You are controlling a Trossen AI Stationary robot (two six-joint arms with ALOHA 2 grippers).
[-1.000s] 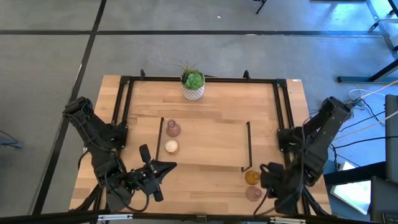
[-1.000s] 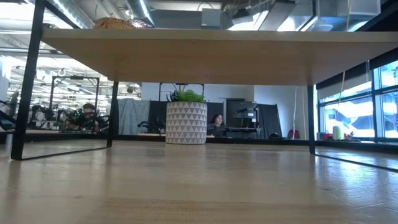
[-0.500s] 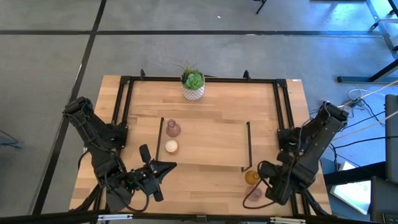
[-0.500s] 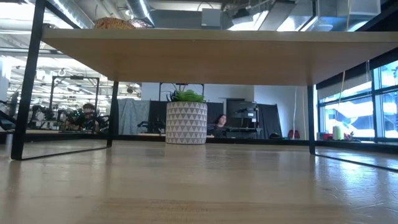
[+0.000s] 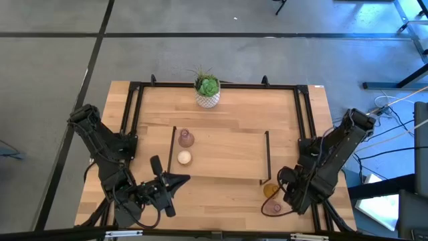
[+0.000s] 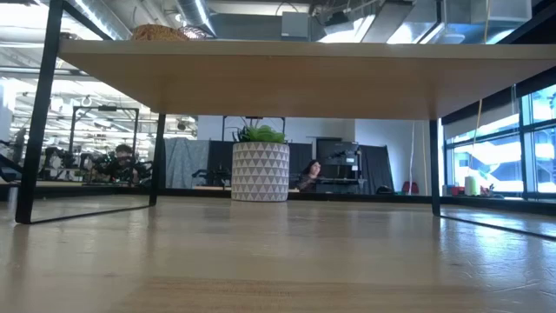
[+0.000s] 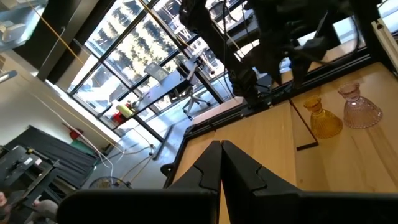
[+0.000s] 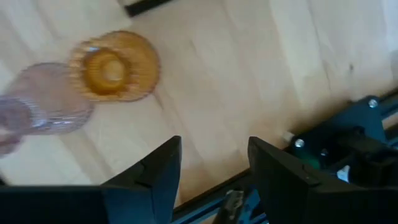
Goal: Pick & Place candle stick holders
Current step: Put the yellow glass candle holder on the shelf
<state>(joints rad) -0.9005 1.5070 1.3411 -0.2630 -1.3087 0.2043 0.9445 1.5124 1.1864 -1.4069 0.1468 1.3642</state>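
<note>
An amber holder (image 5: 270, 191) and a pink holder (image 5: 272, 208) stand on their bases at the table's near right; the right wrist view shows the amber holder (image 8: 114, 65) and the pink holder (image 8: 43, 106) from above. Another pink holder (image 5: 186, 138) and a cream one (image 5: 184, 158) stand at the left end of the raised shelf (image 5: 227, 154). My right gripper (image 8: 211, 168) points down, open, over bare table just right of the amber holder, touching nothing. My left gripper (image 7: 221, 165) waits shut and empty at the near left.
A white patterned pot with a green plant (image 5: 208, 92) stands at the far middle. Black frame rails (image 5: 304, 114) run along the table's sides and back. The shelf's black leg (image 5: 267, 157) stands close to the amber holder. A person (image 6: 308, 171) sits in the room beyond.
My right gripper has sunk toward the table and tipped from slanting to pointing nearly straight down, shifting toward the back of the table. The holders have not moved.
</note>
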